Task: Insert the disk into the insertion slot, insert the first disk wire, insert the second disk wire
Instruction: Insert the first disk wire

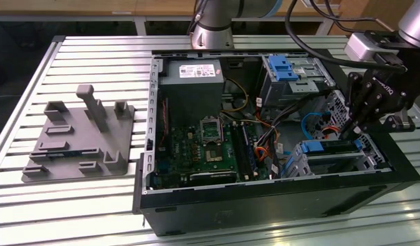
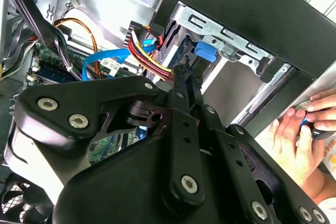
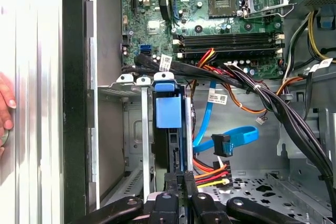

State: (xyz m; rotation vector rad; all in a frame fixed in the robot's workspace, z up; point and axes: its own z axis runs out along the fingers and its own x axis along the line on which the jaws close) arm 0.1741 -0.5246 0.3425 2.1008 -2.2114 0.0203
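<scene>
1. Showing an open computer case (image 1: 264, 202) lying on a slatted metal surface (image 1: 73, 210), with a grey moulded plate (image 1: 80, 138) resting well apart on the exterior view's left.
2. Reaching down with the pincer (image 1: 346, 134) into the case corner on the exterior view's right, directly over the insertion slot (image 1: 297, 163).
3. Presenting the pincer (image 3: 184, 179) nearly closed, with fingertips (image 2: 178, 85) slightly apart, right at the outer end of the disk (image 3: 170, 150); impossible to tell whether gripping anything.
4. Housing the disk (image 1: 330, 148), with its blue tab (image 3: 169, 111), inside the insertion slot (image 3: 143, 140).
5. Trailing the first disk wire (image 3: 207, 171) out from beside the disk, with its small black plug lying just beside the pincer (image 2: 181, 72) and over the perforated cage floor.
6. Looping the second disk wire (image 3: 239, 137) near the first disk wire (image 2: 149, 59), with its dark plug hanging near the disk but apart from it in the first wrist view.
7. Including a person's hand (image 2: 296, 140) resting on the surface outside the case wall.
8. Displaying the green circuit board (image 1: 203, 148) in the case middle and a silver bay (image 1: 281, 69) with a blue latch at the far corner.
</scene>
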